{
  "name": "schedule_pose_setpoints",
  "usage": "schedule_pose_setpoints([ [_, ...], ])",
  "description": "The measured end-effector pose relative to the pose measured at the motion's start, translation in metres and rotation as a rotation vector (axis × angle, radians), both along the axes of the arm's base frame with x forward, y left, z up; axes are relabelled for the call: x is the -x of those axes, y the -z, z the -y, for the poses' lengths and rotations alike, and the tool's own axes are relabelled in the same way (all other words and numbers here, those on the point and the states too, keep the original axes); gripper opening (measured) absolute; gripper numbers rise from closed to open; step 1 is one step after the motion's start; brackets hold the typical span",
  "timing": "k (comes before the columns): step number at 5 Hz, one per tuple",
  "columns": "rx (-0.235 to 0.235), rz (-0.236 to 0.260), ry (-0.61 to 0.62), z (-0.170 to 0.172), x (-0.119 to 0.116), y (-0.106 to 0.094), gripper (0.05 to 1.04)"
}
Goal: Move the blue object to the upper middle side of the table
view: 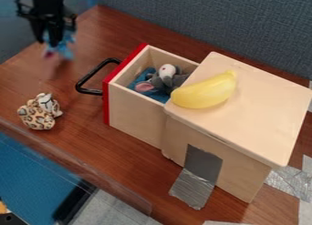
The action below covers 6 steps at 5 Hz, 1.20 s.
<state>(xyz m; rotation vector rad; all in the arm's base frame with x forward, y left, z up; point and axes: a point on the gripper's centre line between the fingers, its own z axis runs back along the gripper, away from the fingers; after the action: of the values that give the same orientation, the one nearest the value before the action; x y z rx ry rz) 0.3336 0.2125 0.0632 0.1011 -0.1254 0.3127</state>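
Between ten and eleven o'clock we record the black pincer (pixel 56 41) closed on the blurred blue object (pixel 63 51), above the wood-grained table (pixel 91 30). At four: smooth pale box (pixel 262 105), curved yellow banana (pixel 206 91) on top. At nine: rounded, spotted toy (pixel 38 115).

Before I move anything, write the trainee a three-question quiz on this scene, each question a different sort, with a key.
1. True or false: the banana lies on top of the wooden box.
2. Which thing is held up at the claw?
a) the spotted toy
b) the blue object
c) the grey toy mouse
3. Fill in the blank: the open drawer has a black handle on its ____ front.

Key: 1. true; 2. b; 3. red
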Motion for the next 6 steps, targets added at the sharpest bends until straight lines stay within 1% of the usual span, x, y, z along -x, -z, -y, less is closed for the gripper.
schedule_pose_setpoints([
  [1,0.024,0.083,0.027,0.023,-0.036,-0.03,0.233],
  [2,0.051,0.131,0.116,0.061,-0.08,-0.037,0.226],
  [3,0.071,0.065,0.191,0.092,-0.106,-0.012,0.226],
  [4,0.061,0.032,0.278,0.118,-0.122,0.001,0.226],
  [5,0.054,-0.014,0.345,0.137,-0.128,0.017,0.282],
  [6,0.043,-0.032,0.343,0.138,-0.126,0.018,0.565],
])
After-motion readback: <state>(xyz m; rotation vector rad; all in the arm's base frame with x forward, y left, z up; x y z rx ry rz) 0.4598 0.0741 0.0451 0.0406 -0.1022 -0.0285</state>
